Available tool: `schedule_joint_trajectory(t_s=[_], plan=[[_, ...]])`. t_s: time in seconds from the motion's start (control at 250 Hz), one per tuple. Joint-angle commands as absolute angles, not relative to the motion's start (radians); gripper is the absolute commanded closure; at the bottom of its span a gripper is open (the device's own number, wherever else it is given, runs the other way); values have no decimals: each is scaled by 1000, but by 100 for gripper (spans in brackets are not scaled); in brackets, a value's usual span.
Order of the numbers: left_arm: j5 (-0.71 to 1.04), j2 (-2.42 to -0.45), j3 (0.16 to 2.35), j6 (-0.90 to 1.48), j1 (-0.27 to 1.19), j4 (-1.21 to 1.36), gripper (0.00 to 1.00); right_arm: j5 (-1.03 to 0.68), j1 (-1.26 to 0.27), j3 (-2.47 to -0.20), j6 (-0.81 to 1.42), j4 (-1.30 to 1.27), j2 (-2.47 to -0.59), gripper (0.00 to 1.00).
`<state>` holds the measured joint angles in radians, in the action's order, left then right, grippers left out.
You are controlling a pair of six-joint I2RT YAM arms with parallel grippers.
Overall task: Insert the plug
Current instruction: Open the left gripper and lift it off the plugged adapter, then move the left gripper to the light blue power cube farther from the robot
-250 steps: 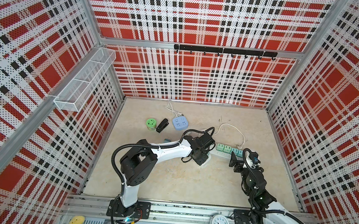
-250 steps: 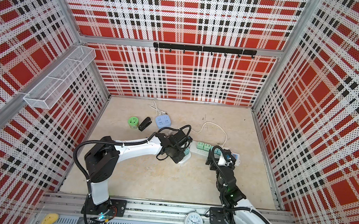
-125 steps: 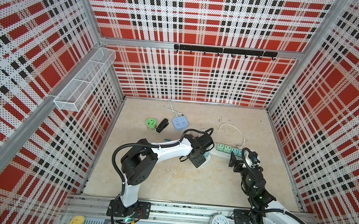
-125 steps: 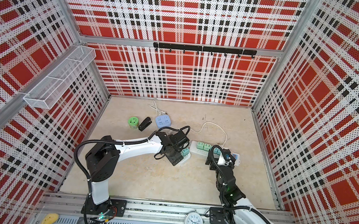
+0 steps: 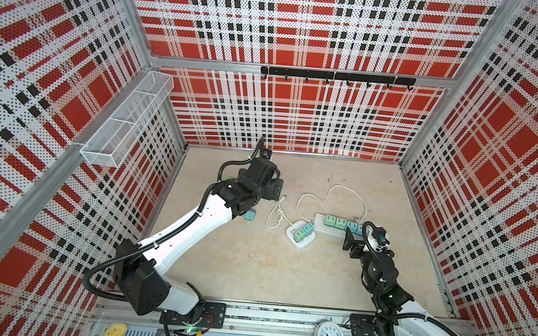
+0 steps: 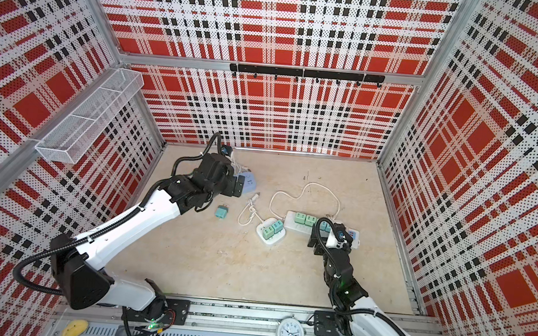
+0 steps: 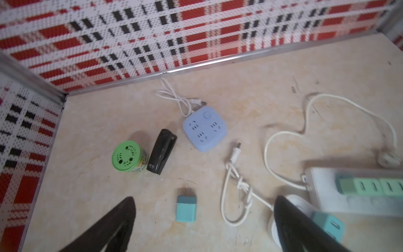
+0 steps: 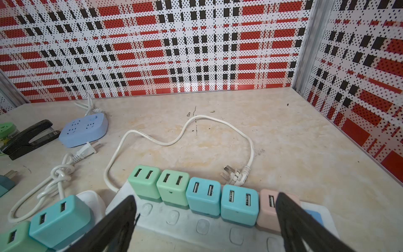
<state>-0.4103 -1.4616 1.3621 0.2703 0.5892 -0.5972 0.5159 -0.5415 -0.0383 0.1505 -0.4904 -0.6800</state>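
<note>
Desk (image 5: pixel 251 273): beige surface enclosed by red plaid perforated walls; all items are laid on it.

Left arm (image 5: pixel 196 225): extended toward the back of the desk, left of centre. The left fingers (image 7: pixel 117 222) are spread wide apart and nothing is held between them.

Right arm (image 5: pixel 381 275): positioned at the near end of the long power strip (image 8: pixel 172 220). The right fingers (image 8: pixel 117 222) are likewise spread wide, with nothing clamped. They are set over the strip, and contact with it cannot be confirmed.

Long power strip: white, laid flat right of centre. A row of five chargers is seated in it: two green (image 8: pixel 144 181), two blue (image 8: pixel 202 194) and one pink (image 8: pixel 268 207). Its white cord (image 8: pixel 181 135) is looped across the desk, unplugged.

Small white socket (image 5: pixel 300 245): placed just beside the strip's left end, with chargers seated in it. Its knotted cord (image 7: pixel 239 185) is trailed toward the back.

Blue socket block (image 7: pixel 205 131): unoccupied, near the back wall.

Stapler (image 7: pixel 162 151): black, laid between the blue block and a green-lidded canister (image 7: pixel 127 156).

Plug (image 7: pixel 186 208): teal, found loose on the desk, not inserted. It is laid on its side with the prongs pointed toward the stapler. It is located left of the small white socket and close by the left arm, as seen in both top views (image 6: pixel 221 212).
</note>
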Motion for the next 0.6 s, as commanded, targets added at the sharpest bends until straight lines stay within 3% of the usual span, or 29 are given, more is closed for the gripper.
schedule_joint_trajectory(t_s=[0.0,0.296,0.596], plan=[[-408,-1550,1364,422,538,-513,1,509,-536,-64,155,-536,-671,0],[-521,-1921,1762,441,500,-683,1,509,-535,-67,146,-598,-731,0],[-384,-2259,2152,407,440,-808,1,498,-529,-93,130,-646,-825,0]])
